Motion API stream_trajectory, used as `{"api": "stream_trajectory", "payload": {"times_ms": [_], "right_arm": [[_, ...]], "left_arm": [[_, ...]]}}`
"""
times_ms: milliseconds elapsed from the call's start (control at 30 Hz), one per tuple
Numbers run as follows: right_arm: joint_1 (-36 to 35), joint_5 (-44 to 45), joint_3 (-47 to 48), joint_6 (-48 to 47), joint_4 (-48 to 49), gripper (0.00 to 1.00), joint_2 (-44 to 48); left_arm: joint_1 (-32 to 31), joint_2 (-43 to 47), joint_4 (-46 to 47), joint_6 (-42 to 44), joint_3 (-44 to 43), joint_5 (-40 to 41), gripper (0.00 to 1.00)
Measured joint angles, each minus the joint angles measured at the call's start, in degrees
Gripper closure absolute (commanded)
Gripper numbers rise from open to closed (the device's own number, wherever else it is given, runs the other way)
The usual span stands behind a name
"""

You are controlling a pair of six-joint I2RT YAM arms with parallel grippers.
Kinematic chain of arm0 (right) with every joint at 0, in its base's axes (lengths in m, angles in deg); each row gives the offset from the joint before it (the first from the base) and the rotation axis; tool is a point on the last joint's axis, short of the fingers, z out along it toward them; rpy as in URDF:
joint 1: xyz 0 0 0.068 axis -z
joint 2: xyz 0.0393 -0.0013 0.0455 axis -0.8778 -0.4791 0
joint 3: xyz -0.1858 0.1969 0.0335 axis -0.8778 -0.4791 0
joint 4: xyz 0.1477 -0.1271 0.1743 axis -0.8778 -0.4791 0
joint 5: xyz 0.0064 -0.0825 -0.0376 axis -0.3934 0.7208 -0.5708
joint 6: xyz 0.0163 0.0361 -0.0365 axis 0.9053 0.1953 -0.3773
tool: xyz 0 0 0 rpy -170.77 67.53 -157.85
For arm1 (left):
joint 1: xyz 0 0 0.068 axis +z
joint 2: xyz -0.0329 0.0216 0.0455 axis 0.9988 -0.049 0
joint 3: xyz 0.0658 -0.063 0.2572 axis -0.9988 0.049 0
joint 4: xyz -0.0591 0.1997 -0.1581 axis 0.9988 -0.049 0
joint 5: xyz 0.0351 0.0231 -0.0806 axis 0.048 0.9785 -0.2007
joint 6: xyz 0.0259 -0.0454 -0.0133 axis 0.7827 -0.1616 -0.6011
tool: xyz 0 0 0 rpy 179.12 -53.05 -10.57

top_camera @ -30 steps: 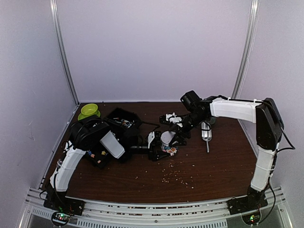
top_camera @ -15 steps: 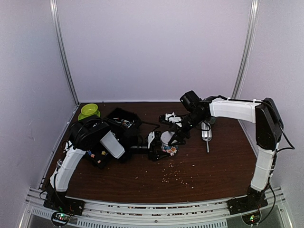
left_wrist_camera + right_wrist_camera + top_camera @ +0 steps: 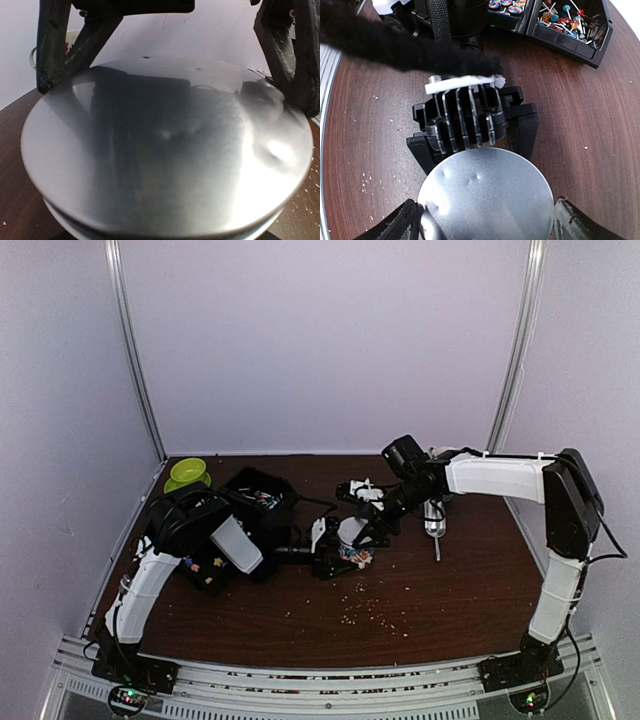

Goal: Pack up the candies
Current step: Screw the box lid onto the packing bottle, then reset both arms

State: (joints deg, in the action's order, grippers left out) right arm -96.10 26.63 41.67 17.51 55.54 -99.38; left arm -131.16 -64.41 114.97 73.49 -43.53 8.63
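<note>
A round silver tin (image 3: 352,543) stands mid-table, colourful candies (image 3: 352,556) showing at its near side. Its silver lid (image 3: 487,197) fills the left wrist view (image 3: 165,150). My right gripper (image 3: 490,222) reaches in from the right (image 3: 372,527) and is shut on the lid, one finger (image 3: 402,222) on each side of its rim. My left gripper (image 3: 326,545) comes from the left and grips the tin below the lid; its fingertips are hidden under the lid. More candies (image 3: 570,20) lie in the black compartment tray (image 3: 255,495).
A green bowl (image 3: 188,473) sits at the back left. A metal scoop (image 3: 434,520) lies right of the tin. Pale crumbs (image 3: 375,612) are scattered in front of it. A second black tray part (image 3: 205,568) lies under the left arm.
My right arm has shifted slightly to the right, with its gripper still on the lid. The tin and the left arm have not moved.
</note>
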Motion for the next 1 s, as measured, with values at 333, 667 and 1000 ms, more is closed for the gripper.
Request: {"api": "stream_trajectory", "payload": {"times_ms": [333, 667, 1000], "right_arm": [[-2.5, 4.9, -7.5, 9.0, 9.3, 0.19, 4.4], [-3.6, 8.4, -12.0, 15.1, 14.6, 0.18, 6.9], [-4.1, 12.3, -17.7, 22.5, 20.8, 0.18, 10.0]], "left_arm": [[0.0, 0.0, -0.1, 0.3, 0.1, -1.7, 0.28], [0.0, 0.0, -0.1, 0.4, 0.2, -1.9, 0.28], [-0.1, 0.2, -0.3, 0.5, 0.5, -0.7, 0.28]]}}
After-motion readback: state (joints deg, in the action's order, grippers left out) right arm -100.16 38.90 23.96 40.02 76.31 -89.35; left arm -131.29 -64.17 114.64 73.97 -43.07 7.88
